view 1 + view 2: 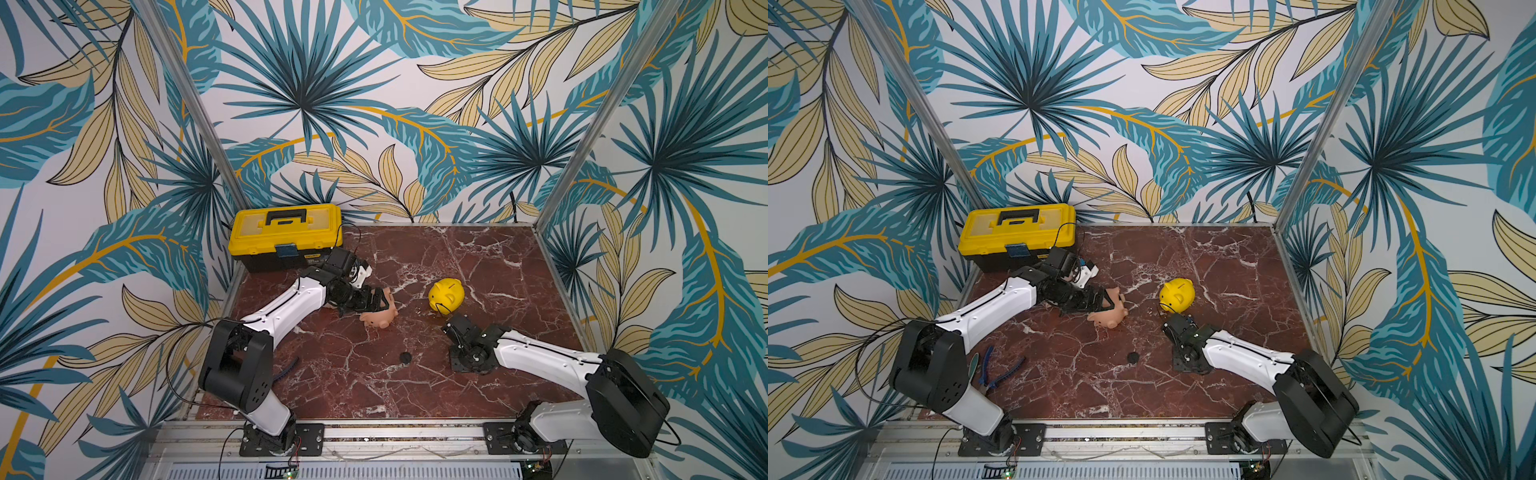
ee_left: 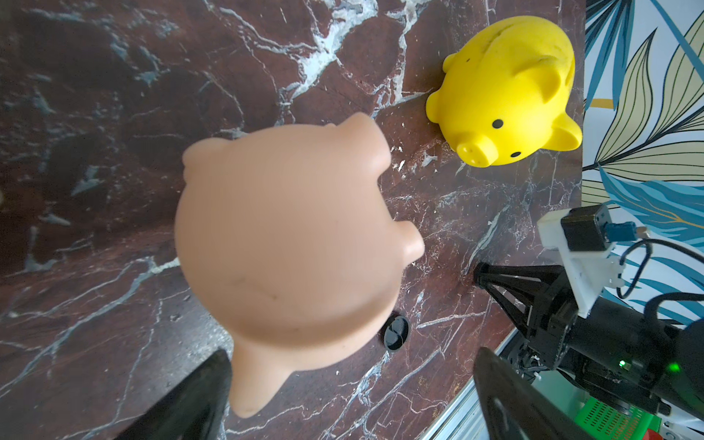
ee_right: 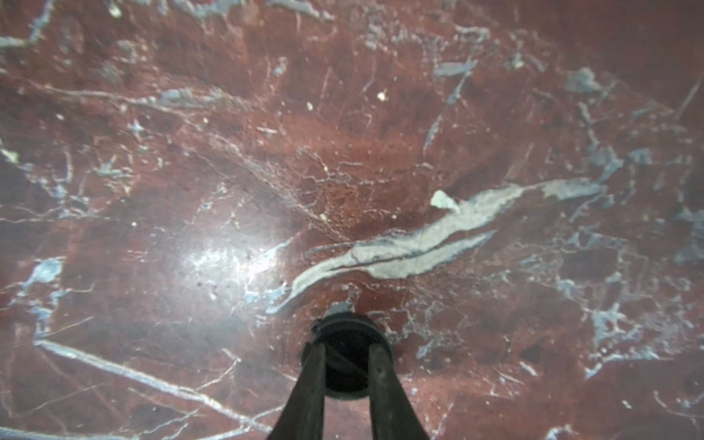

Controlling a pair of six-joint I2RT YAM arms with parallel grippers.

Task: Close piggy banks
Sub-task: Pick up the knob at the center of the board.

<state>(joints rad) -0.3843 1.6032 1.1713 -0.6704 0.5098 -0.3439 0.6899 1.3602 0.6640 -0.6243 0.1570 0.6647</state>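
A pink piggy bank (image 1: 379,319) (image 1: 1111,318) lies tipped over at mid-table. My left gripper (image 1: 384,301) (image 1: 1116,300) reaches over it from the left, open. In the left wrist view the pink pig (image 2: 289,236) fills the middle; one stubby part of it lies beside a finger (image 2: 198,396), and the opposite finger stands far off. A yellow piggy bank (image 1: 446,294) (image 1: 1177,295) (image 2: 506,95) stands upright to the right. My right gripper (image 1: 471,361) (image 3: 346,343) points down at the table, its fingers close together on a black round plug (image 3: 344,324).
A second black plug (image 1: 405,357) (image 1: 1133,357) (image 2: 396,334) lies loose on the marble between the arms. A yellow-and-black toolbox (image 1: 286,237) sits at the back left. Blue-handled pliers (image 1: 1000,370) lie at the front left. Patterned walls enclose three sides.
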